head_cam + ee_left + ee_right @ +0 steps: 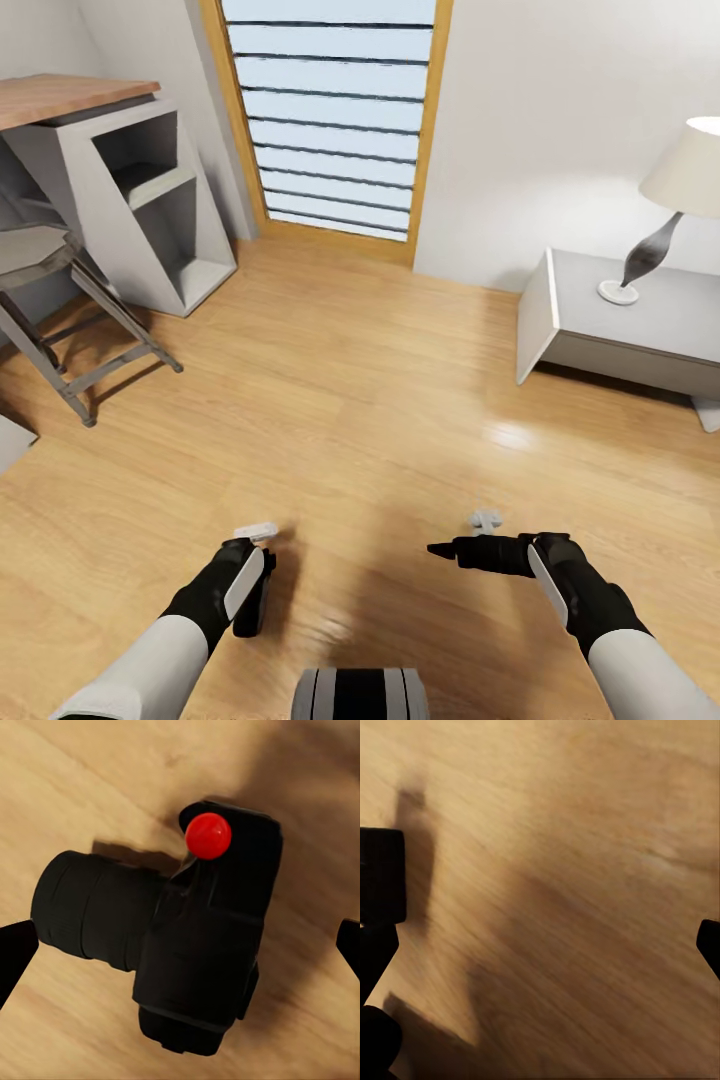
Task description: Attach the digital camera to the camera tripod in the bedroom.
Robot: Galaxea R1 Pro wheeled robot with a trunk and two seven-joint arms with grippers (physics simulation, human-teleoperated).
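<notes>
The digital camera, black with a red button on top, lies on the light wood floor in the left wrist view. My left gripper is open straight above it, one fingertip on each side and neither touching it. In the head view the left gripper points down at the floor and covers the camera. My right gripper hovers low over the floor, points toward the left arm, and is open and empty. The camera tripod is out of view.
A wood-topped white desk with a side shelf and a grey stool stand at the left. The wood-framed window is ahead. A grey nightstand with a lamp stands at the right. A black block shows at the right wrist view's edge.
</notes>
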